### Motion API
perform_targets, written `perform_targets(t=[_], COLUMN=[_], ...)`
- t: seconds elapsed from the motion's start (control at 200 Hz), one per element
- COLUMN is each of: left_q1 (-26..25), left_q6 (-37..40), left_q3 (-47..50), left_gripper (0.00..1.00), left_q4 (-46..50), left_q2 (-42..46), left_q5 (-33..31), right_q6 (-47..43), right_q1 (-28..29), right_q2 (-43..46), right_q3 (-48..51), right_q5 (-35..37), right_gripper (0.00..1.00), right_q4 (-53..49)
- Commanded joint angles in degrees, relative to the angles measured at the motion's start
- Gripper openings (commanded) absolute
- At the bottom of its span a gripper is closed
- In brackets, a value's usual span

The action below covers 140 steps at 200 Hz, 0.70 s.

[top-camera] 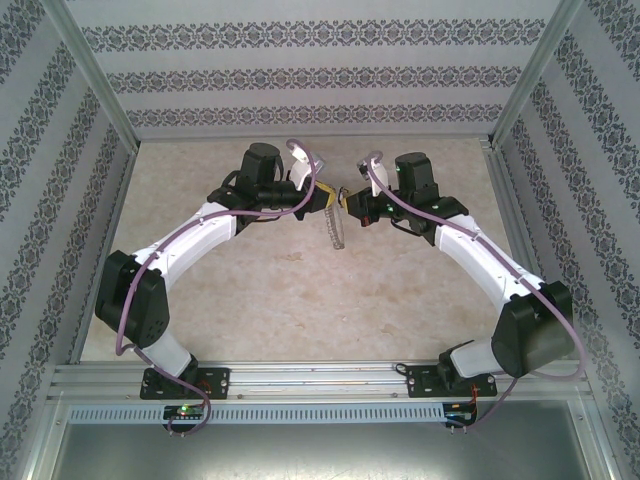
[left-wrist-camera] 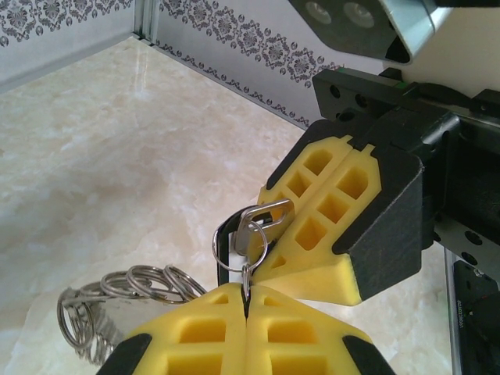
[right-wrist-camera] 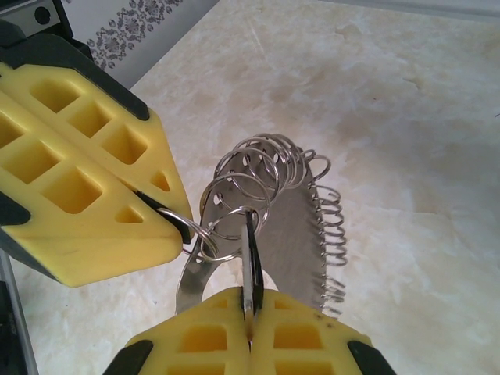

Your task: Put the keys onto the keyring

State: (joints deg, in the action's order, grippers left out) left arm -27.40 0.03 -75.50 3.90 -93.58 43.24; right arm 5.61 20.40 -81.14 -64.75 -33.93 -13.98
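Worktop [top-camera: 280, 300]: marbled, well below the work. My left claw [left-wrist-camera: 246, 301]: shut, pinching one small split ring of the keyring [right-wrist-camera: 301, 234], which hangs clear of the worktop. My right claw [right-wrist-camera: 250, 316]: shut on the key [right-wrist-camera: 250, 266], its end meeting that ring. Judgement: light, stiff, slippery metal. The hoop will swing, so hold the key by its flats.

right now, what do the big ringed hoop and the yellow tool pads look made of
Large grey hoop fringed with small silvery rings: polished metal, likely steel, given bright glints. Yellow gridded tool pads: matte plastic or rubber, which is unclear.
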Motion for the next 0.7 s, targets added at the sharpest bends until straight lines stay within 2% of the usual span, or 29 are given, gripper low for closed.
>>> perform_targets(t=[0.0,0.285,0.695], left_q1=[-0.66,-0.68,-0.69], left_q6=[0.77,0.92,0.68], left_q3=[-1.49,-1.42,-0.46], left_gripper=[0.0,0.0,0.0], left_q4=[-0.52,-0.3,-1.08], left_q2=[2.17,2.18,2.77], left_q5=[1.61,1.54,1.62], right_q6=[-0.09,-0.61,-0.38], right_q1=[0.7,2.08,-0.35], right_q2=[0.29,-0.97,1.77], right_q3=[-0.92,-1.45,-1.34], right_q5=[1.15,2.15,2.54], right_gripper=[0.0,0.0,0.0], right_q4=[1.0,0.69,-0.34])
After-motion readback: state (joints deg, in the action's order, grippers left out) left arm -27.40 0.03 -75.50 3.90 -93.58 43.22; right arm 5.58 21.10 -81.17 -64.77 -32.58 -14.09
